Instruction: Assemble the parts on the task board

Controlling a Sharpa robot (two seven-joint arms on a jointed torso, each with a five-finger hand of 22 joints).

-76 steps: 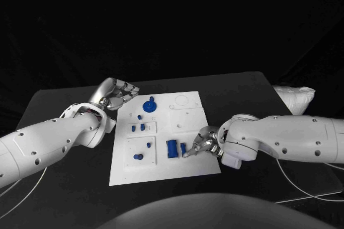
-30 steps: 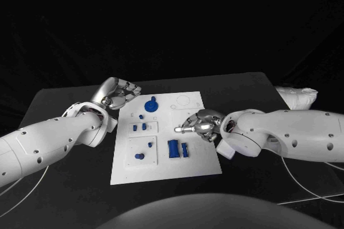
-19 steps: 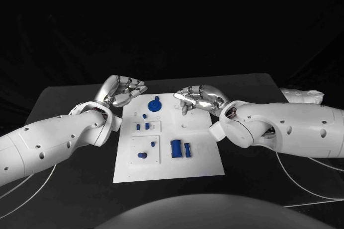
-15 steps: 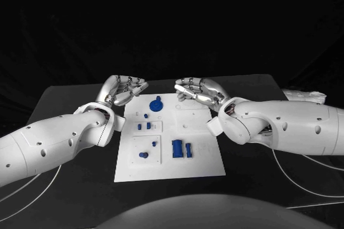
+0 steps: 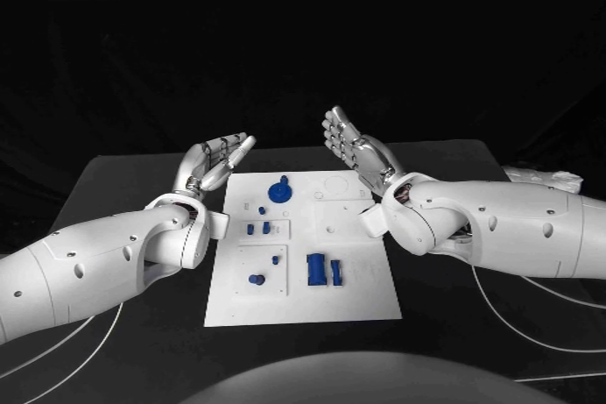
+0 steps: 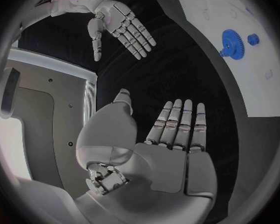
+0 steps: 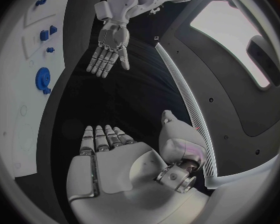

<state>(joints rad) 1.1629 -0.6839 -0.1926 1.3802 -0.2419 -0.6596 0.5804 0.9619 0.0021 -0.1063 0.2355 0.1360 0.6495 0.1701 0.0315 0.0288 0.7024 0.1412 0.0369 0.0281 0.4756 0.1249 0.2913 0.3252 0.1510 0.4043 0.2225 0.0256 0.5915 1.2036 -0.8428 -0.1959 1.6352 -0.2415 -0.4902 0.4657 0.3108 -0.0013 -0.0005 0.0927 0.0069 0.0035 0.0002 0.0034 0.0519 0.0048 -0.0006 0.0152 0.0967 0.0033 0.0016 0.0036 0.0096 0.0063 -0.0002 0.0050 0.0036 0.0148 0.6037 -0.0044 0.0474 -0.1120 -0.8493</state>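
The white task board point(image 5: 360, 299) lies in the middle of the black table. A blue gear point(image 5: 279, 192) stands near its far edge, and the left wrist view shows that gear point(image 6: 229, 41) on the board point(image 6: 239, 15) too. Two small blue pieces point(image 5: 257, 230) sit mid-board. Two blue blocks point(image 5: 323, 269) and a blue knob point(image 5: 257, 279) lie nearer me. My left hand point(image 5: 212, 163) is raised off the far left corner, fingers straight and apart, holding nothing. My right hand point(image 5: 351, 145) is held flat above the far right corner, also empty. Each wrist view shows its own open palm point(image 6: 171, 139) point(image 7: 109, 154).
A white bundle point(image 5: 543, 176) lies at the table's right edge. White cables point(image 5: 543, 290) trail over the table on the right. In the right wrist view the board point(image 7: 18, 129) curves along one side, with the gear point(image 7: 42, 77) and small pieces point(image 7: 45, 35) on it.
My right hand left the blue blocks, travelled to the board's far edge and opened flat. My left hand uncurled from a loose fist into straight, spread fingers. The camera shifted slightly.
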